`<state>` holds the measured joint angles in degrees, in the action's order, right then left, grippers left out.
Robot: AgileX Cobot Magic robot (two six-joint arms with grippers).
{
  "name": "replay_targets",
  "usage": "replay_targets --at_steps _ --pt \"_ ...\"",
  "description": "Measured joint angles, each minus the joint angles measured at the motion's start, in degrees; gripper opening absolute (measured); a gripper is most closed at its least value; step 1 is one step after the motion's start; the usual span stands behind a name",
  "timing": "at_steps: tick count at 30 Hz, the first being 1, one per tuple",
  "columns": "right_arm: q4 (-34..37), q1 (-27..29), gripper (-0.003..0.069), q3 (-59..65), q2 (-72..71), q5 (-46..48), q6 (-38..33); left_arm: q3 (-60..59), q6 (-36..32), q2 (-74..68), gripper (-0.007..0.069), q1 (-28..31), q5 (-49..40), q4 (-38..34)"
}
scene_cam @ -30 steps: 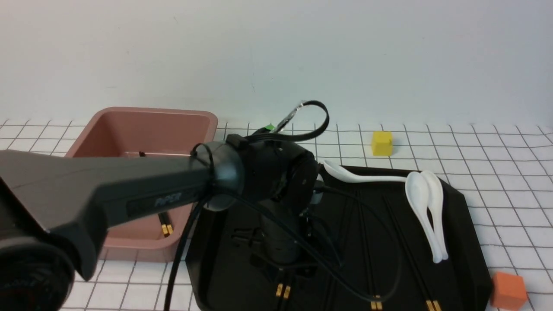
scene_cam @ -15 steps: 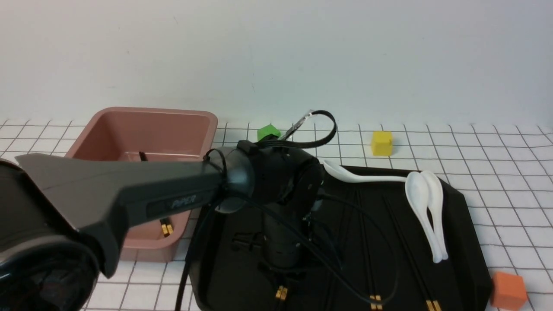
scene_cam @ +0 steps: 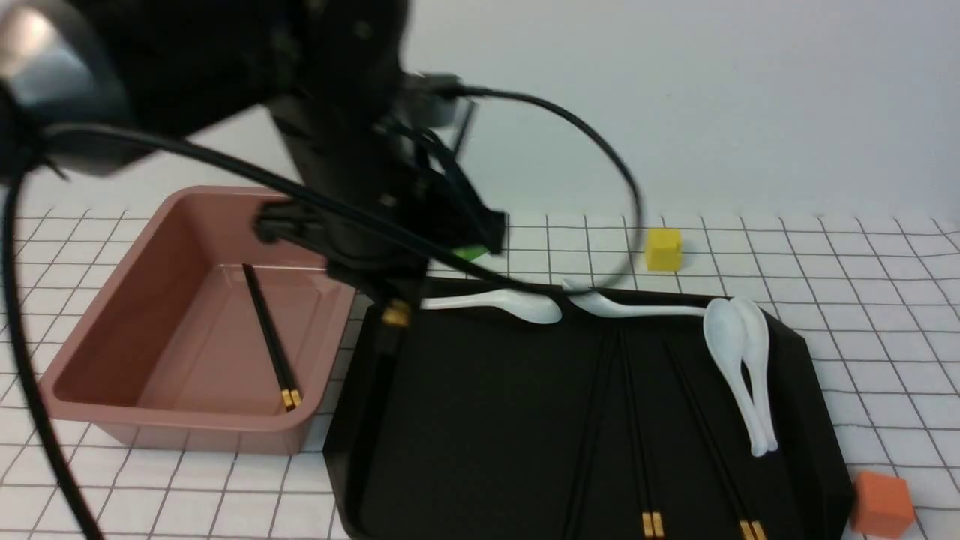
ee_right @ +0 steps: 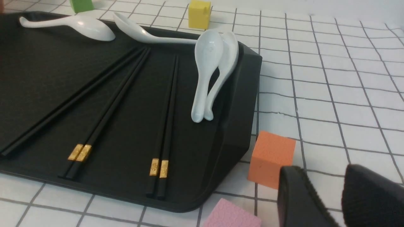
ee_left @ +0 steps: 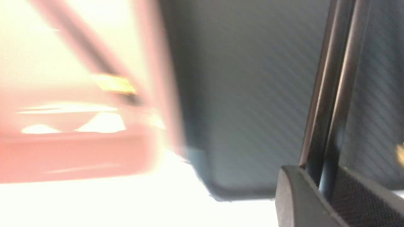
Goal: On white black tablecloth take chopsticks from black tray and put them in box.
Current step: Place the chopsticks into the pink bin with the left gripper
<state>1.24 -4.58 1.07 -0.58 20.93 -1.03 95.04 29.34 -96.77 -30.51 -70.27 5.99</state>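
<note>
My left gripper (scene_cam: pixel 388 291) is shut on a pair of black chopsticks (scene_cam: pixel 390 330) and holds them in the air. The pair hangs over the black tray's (scene_cam: pixel 465 420) left edge, gold band just below the fingers. The left wrist view shows the pair (ee_left: pixel 329 94) clamped in the gripper (ee_left: pixel 325 186), with the blurred box (ee_left: pixel 79 157) beside. The brownish-pink box (scene_cam: pixel 90 352) holds one pair (scene_cam: pixel 268 337). Three more pairs lie on the tray (ee_right: pixel 47 72): (ee_right: pixel 165 116), (ee_right: pixel 110 104), (ee_right: pixel 63 108). My right gripper (ee_right: pixel 328 189) is open and empty over the tablecloth (ee_right: pixel 331 94).
Several white spoons (scene_cam: pixel 739 367) lie along the tray's far and right side. An orange cube (ee_right: pixel 271 156) and a pink block (ee_right: pixel 230 216) sit close to my right gripper. A yellow cube (scene_cam: pixel 664 249) and a green cube (scene_cam: pixel 471 253) stand behind the tray.
My left arm has risen from low over the tray and moved left toward the box, lifting a chopstick pair with it. The tray's left half and another spoon now show.
</note>
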Motion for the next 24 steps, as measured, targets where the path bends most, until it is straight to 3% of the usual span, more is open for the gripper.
replay_targets --at_steps 2,3,4,5,6,10,15,20,24 --pt "0.00 0.00 0.0240 0.00 0.00 0.00 0.00 0.00 0.00 0.71 0.0123 7.04 -0.28 0.45" --pt "0.00 0.00 0.0240 0.00 0.00 0.00 0.00 0.00 0.00 0.71 0.0123 7.77 -0.27 0.38" --pt "0.00 0.00 0.0240 0.00 0.00 0.00 0.00 -0.15 0.11 0.31 0.0123 14.06 -0.35 -0.79" --pt "0.00 0.00 0.0240 0.00 0.00 0.00 0.00 -0.23 0.10 0.22 0.0123 14.72 -0.35 -1.22" --pt "0.00 0.00 0.0240 0.00 0.00 0.00 0.00 -0.73 0.17 -0.86 0.0123 19.54 -0.35 -3.46" --pt "0.00 0.00 0.0240 0.00 0.00 0.00 0.00 -1.25 0.19 -6.20 0.0123 26.04 0.56 -8.42" --pt "0.00 0.00 0.0240 0.00 0.00 0.00 0.00 -1.43 0.19 -14.36 0.0141 27.23 3.43 -8.99" --pt "0.00 0.00 0.0240 0.00 0.00 0.00 0.00 -1.56 0.19 -18.18 0.0264 27.23 4.30 -9.78" --pt "0.00 0.00 0.0240 0.00 0.00 0.00 0.00 -0.54 0.00 -17.75 0.0311 27.23 2.28 -10.01"
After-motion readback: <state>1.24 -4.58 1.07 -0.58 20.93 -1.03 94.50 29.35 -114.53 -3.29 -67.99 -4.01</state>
